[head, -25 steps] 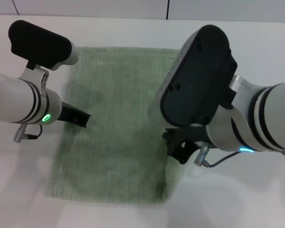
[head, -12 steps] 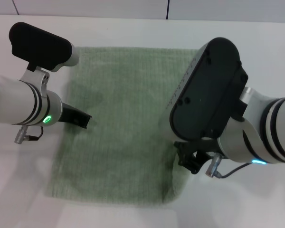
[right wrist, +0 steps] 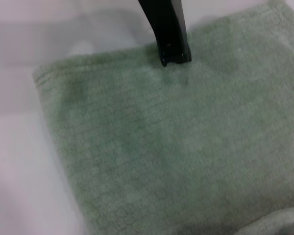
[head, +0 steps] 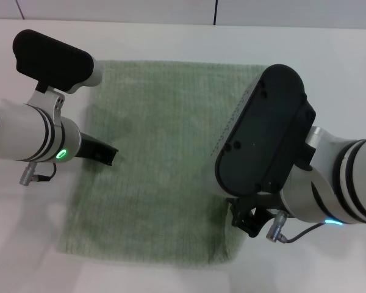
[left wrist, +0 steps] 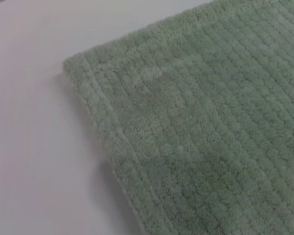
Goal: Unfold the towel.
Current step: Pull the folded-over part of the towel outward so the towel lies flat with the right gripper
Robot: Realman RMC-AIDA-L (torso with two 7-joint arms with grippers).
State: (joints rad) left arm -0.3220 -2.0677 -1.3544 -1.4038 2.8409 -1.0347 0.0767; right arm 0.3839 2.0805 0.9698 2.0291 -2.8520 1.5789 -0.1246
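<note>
The pale green towel (head: 152, 159) lies flat on the white table, with two layers showing along its near right side. My left gripper (head: 104, 154) is shut and rests on the towel's left edge; it also shows in the right wrist view (right wrist: 174, 51). My right gripper (head: 249, 221) sits under its black wrist housing at the towel's near right edge, shut on the towel's top layer. A raised fold of towel (right wrist: 277, 223) shows right by it. The left wrist view shows a hemmed towel corner (left wrist: 76, 71).
The white table (head: 329, 67) surrounds the towel on all sides. The right arm's black housing (head: 265, 134) hides the towel's right edge. A dark seam (head: 215, 12) runs up the back wall.
My right gripper has moved right and toward me, drawing the towel's near right edge outward, so the towel is now wider. The left arm has stayed still.
</note>
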